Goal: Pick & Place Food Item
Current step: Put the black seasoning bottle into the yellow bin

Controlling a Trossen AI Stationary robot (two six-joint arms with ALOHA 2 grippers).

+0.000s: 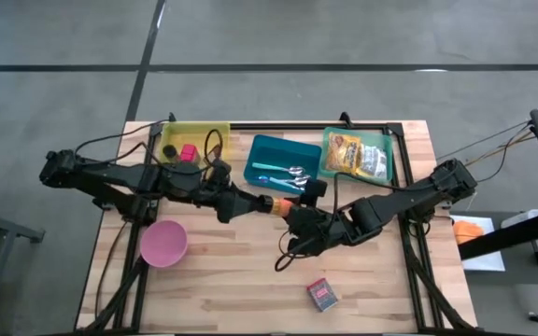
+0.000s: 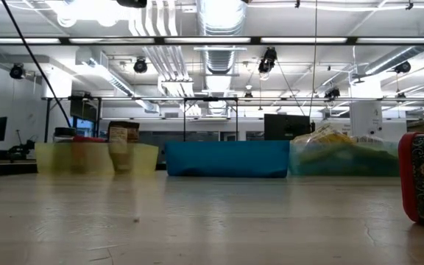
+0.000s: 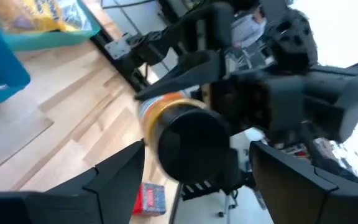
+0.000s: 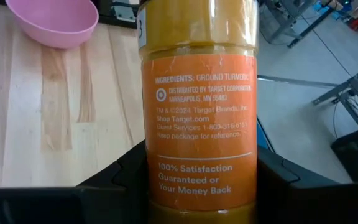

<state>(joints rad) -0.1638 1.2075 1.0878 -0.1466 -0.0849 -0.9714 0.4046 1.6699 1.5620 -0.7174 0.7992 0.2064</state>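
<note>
Orange turmeric jar (image 1: 276, 204) — the right gripper clamps it.

Even, soft light falls on my table (image 1: 232, 271) from above, with only faint shadows under my arms. At table height, ceiling lamps (image 2: 87, 9) glare white along the top of the frame and the foreground wood blurs. My left wrist picture is smeared, blown out at the upper right; the turmeric jar (image 4: 199, 106) label reads crisp in the right one.

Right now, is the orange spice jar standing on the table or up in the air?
Up in the air. The spice jar lies sideways between the left pincer and right pincer, above the table.
</note>
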